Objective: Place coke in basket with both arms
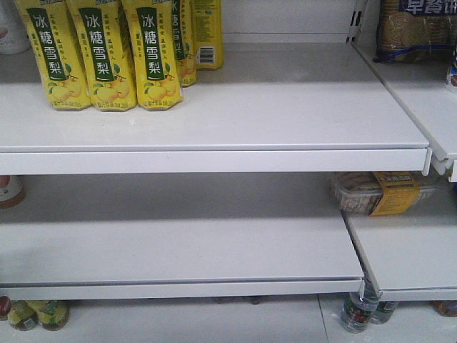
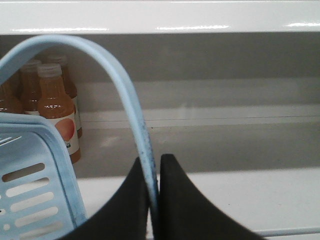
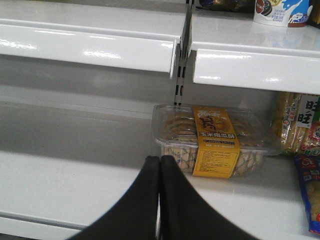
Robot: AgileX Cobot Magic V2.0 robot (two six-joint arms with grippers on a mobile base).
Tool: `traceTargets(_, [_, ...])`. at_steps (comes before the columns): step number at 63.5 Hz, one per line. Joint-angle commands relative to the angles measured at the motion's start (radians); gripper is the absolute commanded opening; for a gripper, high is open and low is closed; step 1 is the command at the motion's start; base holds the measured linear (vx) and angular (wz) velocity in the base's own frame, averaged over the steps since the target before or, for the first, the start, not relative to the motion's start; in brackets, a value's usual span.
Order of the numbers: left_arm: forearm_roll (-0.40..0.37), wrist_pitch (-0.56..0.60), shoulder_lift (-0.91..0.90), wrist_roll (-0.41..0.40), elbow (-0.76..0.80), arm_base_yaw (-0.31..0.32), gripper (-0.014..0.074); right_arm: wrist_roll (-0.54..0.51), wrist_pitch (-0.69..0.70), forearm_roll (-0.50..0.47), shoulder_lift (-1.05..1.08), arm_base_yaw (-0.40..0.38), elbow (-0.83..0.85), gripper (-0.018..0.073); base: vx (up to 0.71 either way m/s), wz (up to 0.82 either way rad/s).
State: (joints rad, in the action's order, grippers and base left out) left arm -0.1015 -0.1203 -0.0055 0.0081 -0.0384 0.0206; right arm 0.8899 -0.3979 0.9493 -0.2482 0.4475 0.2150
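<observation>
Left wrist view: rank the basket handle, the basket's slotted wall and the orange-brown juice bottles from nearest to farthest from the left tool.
1. Basket handle: pinched in the left tool, arching up and left.
2. Slotted wall of the basket: lower left, beside the tool.
3. Juice bottles: left, on the shelf behind the basket.

Shelving: glossy white metal store shelves (image 1: 214, 107), stacked tiers filling the front view.
Upright: slotted white metal post (image 3: 181, 65), upper centre of the right wrist view.
Back panel: plain pale grey wall (image 2: 215, 60) under the shelf lip.
Light: bright overhead glare streaking the shelf edges.
</observation>
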Motion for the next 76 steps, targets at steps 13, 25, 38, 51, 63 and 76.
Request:
traceTargets(13, [0.045, 0.156, -0.022, 0.045, 0.032, -0.001, -0.0006, -0.004, 0.042, 0.026, -0.007, -0.007, 0.027, -0.0010, 0.00, 0.00])
traceTargets(25, [0.045, 0.156, -0.022, 0.045, 0.031, -0.001, -0.0006, -0.007, 0.028, 0.032, -0.007, -0.013, 0.027, -0.0010, 0.00, 0.00])
traceTargets(38, [0.045, 0.156, -0.022, 0.045, 0.031, -0.001, -0.0006, -0.142, 0.031, -0.210, -0.007, -0.127, 0.027, -0.0010, 0.00, 0.00])
traceTargets(51, [0.045, 0.156, -0.022, 0.045, 0.031, -0.001, -0.0006, -0.550, 0.094, -0.606, -0.007, -0.334, 0.027, -0.0010, 0.00, 0.00])
traceTargets(63, [0.045, 0.156, -0.022, 0.045, 0.031, -0.001, -0.0006, -0.925, 0.148, -0.929, 0.009, -0.490, 0.027, -0.0010, 0.00, 0.00])
traceTargets(76, [0.045, 0.156, -0.022, 0.045, 0.031, -0.001, -0.0006, -0.946, 0.282, -0.931, 0.119, -0.490, -0.057, -0.0010, 0.00, 0.00])
